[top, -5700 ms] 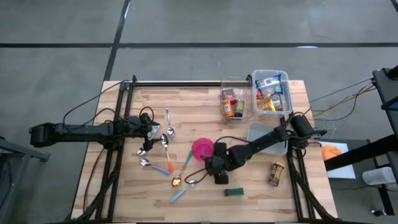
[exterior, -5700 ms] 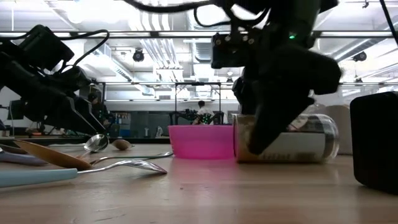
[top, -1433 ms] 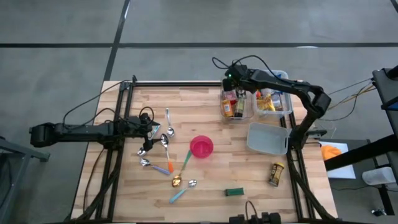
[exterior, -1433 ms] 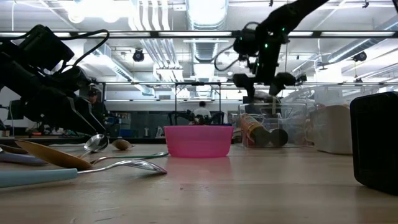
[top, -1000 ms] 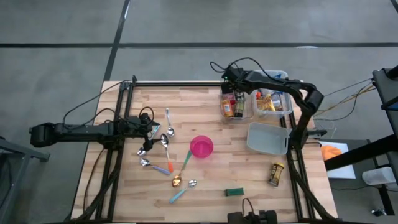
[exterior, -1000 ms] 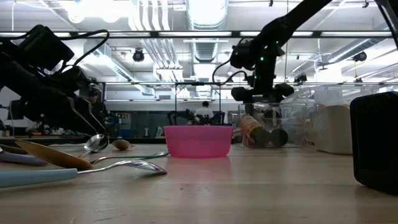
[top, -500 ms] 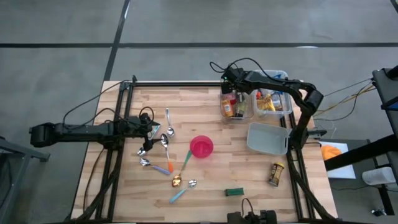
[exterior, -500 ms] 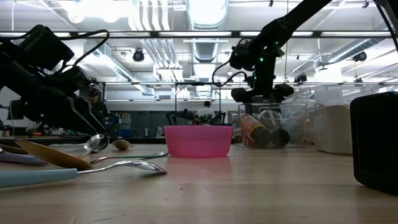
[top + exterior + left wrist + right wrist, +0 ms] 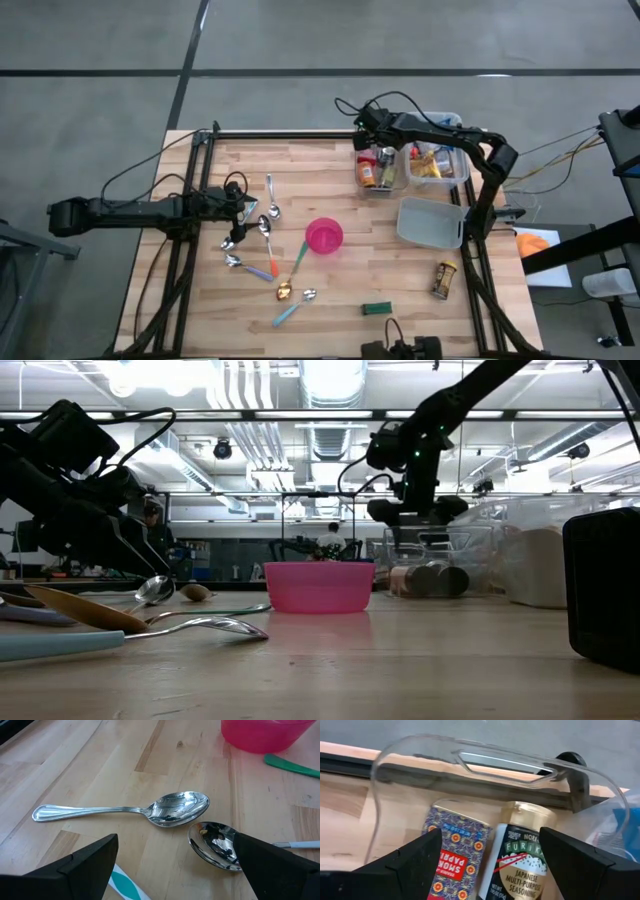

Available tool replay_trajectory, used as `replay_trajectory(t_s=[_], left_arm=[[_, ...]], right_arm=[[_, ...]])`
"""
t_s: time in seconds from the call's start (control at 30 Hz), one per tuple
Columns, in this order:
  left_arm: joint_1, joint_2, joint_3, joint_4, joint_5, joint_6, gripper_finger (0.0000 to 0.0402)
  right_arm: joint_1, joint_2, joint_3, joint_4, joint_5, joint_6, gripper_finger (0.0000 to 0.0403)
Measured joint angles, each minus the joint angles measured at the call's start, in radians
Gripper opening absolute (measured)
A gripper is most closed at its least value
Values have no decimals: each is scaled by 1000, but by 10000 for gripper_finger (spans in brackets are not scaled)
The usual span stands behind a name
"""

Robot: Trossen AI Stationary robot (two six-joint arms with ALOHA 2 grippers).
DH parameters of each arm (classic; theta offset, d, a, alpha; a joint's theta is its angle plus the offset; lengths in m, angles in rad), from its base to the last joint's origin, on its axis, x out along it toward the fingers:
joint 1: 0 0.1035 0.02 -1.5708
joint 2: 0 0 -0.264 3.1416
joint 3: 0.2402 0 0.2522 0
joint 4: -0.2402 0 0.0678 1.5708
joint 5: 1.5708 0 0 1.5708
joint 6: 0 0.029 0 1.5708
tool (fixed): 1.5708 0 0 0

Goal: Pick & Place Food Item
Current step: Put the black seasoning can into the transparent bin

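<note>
A clear bin at the table's far side holds a furikake seasoning jar and a smoked paprika tin, both lying on their sides on the bin's floor. My right gripper hangs open above the bin's far end, slanting down. In the right wrist view my right gripper has a finger on either side of the two items, clear of them. My left gripper waits open low over the spoons at the left.
A second bin of food packets stands to the right of the first. A clear tub, a pink bowl, another jar, a small green box and several spoons lie on the table.
In the low view, the jar that leaned tilted inside the clear bin below my right gripper has tipped over and now lies flat on the bin's floor. My right gripper stays over the bin.
</note>
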Motion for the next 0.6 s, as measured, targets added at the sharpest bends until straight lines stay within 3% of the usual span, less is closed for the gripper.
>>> replay_trajectory(t_s=[0.27,0.6], left_arm=[[0,0,0,0,0,0,396],[0,0,0,0,0,0,396]], right_arm=[[18,-7,9,2,7,-16,331],[69,-111,10,-3,20,-15,331]])
